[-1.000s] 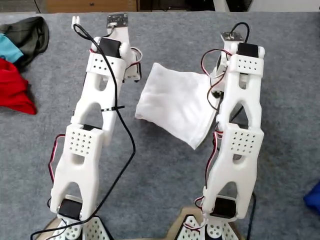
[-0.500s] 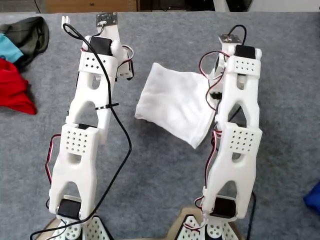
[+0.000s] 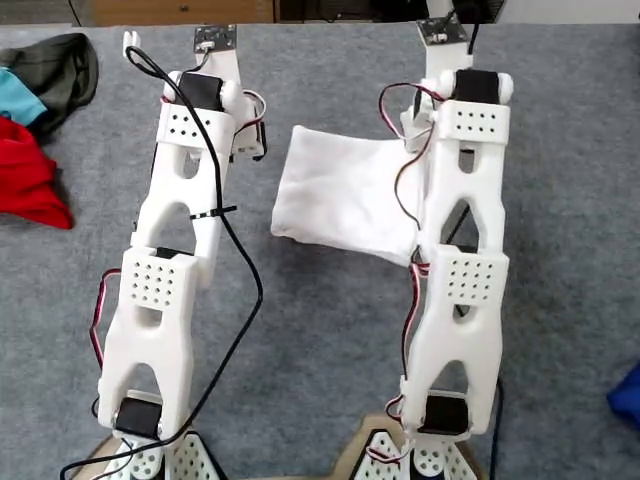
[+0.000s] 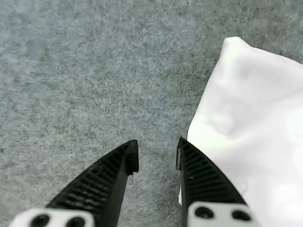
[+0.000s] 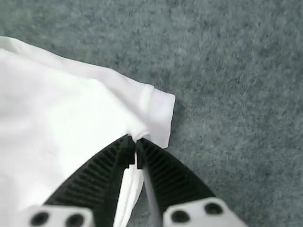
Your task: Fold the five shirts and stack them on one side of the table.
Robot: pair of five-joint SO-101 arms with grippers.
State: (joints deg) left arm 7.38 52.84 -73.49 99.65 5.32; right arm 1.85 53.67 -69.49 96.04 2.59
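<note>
The grey felt-covered table [image 3: 330, 330] carries two white jointed arms, the left arm [image 3: 165, 270] and the right arm [image 3: 465, 270], with one white cotton shirt [image 3: 340, 195] lying between them near the middle. It looks gathered into a rough rectangle, so I judge its folding under way, not finished; no neat stack lies on either side. At the far left corner sit a crumpled dark green shirt [image 3: 60, 65], a teal shirt [image 3: 18, 98] and a red shirt [image 3: 30, 180], none folded. A blue cloth scrap [image 3: 628, 395] at the right edge may be the fifth. The right gripper [image 5: 135, 142] is pinched closed on the white shirt's hemmed edge; the left gripper [image 4: 156, 153] stands narrowly parted, holding nothing, just beside the shirt's opposite edge
</note>
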